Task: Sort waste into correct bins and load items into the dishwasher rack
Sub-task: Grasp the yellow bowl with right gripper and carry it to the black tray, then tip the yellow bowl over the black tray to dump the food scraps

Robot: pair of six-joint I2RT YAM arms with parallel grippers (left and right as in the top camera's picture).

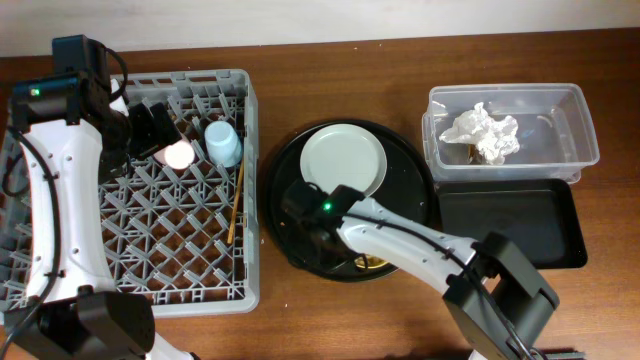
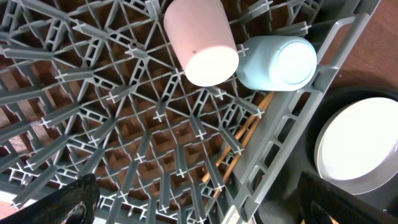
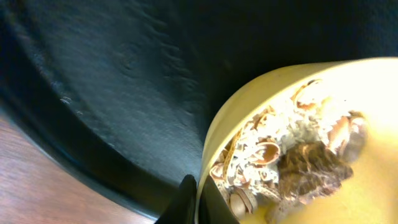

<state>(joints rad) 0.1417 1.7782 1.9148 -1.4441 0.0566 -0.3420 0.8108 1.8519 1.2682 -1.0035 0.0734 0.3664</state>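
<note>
The grey dishwasher rack (image 1: 120,240) holds the pink cup (image 1: 177,153), the blue cup (image 1: 223,143) and the chopsticks (image 1: 237,205). My left gripper (image 2: 199,211) is open and empty above the rack lattice (image 2: 124,124); the pink cup (image 2: 199,40), blue cup (image 2: 277,62) and chopsticks (image 2: 242,137) lie ahead of it. My right gripper (image 3: 198,199) is shut on the rim of the yellow bowl (image 3: 348,186), which holds brownish food scraps (image 3: 292,155). In the overhead view the bowl (image 1: 373,264) is mostly hidden under my right arm. The plate (image 1: 343,162) lies on the round black tray (image 1: 290,160).
The clear tub (image 1: 585,120) at the back right holds the white tissue wad (image 1: 482,133). The shallow black rectangular tray (image 1: 510,225) sits in front of it. The plate (image 2: 357,146) shows beyond the rack's edge in the left wrist view. The table is brown wood.
</note>
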